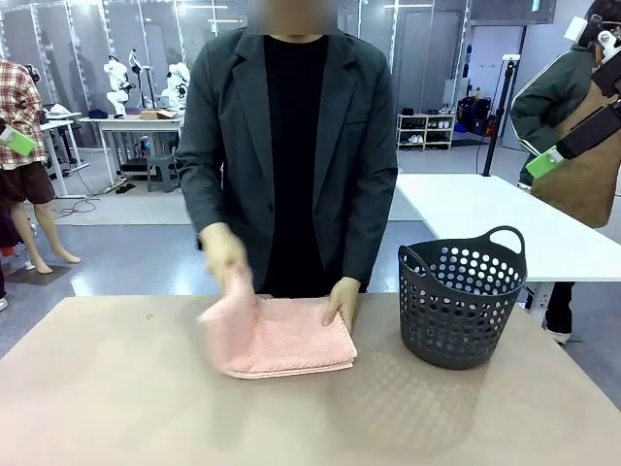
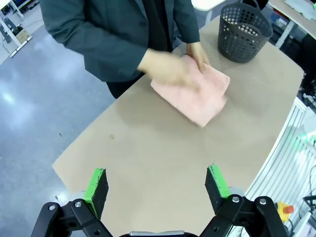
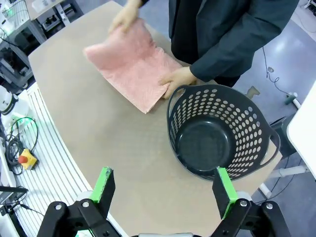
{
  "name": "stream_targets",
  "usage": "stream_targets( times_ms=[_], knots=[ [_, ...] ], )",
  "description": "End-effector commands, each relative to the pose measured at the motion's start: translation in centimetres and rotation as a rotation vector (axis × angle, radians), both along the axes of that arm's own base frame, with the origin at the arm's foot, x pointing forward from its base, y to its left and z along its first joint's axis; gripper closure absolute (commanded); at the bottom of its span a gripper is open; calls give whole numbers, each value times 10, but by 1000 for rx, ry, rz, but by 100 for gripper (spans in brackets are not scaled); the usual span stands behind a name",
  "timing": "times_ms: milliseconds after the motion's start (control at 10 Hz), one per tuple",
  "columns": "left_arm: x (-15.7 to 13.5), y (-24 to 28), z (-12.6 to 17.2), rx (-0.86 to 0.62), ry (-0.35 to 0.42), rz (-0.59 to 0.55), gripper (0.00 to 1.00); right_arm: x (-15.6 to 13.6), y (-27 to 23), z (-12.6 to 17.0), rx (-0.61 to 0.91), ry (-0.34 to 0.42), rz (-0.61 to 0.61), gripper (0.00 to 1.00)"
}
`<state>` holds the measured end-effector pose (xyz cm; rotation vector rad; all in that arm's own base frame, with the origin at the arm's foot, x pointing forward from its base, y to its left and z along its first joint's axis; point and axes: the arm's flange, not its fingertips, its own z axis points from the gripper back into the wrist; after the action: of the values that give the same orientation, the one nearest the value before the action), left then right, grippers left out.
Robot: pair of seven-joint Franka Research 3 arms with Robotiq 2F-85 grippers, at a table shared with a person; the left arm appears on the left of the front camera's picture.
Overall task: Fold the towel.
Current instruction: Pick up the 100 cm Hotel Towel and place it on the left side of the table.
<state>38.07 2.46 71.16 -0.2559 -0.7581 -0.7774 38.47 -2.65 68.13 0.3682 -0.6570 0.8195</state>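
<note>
Salmon-pink terry cloth towel [image 1: 281, 340] is mostly folded, I'd say: a compact stacked rectangle on the far half of the table, in front of the person.

- Tan textured table [image 1: 116, 388]: bare on the robot's side of the towel and out to the robot's left, so there's plenty of room to move there. Its far edge is just behind the towel.
- Dark grey perforated plastic basket [image 1: 461, 311]: upright and empty, near the towel on the robot's right, not touching. That side is tight.
- Towel edges: layers stacked roughly square on the near side. The corner away from the basket is lifted.
- Person's hand on the basket side [image 1: 342, 296] pins the far corner flat. The other hand [image 1: 228, 257], blurred, holds up the lifted corner.
- Left to do: lay that corner down and square the edges. Can't tell if another fold is planned.
- Left gripper [image 2: 157, 182] and right gripper [image 3: 164, 186]: jaws spread wide, holding nothing, high above the table and well apart from the towel.
</note>
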Motion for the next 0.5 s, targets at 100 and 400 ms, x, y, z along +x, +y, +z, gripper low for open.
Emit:
stream_targets(
  times_ms=[100,400],
  knots=[
    [-1,-2,0,-5,6,5,0,0,-1,2,-8,6,9,0],
    [-1,-2,0,-5,6,5,0,0,-1,2,-8,6,9,0]
  ],
)
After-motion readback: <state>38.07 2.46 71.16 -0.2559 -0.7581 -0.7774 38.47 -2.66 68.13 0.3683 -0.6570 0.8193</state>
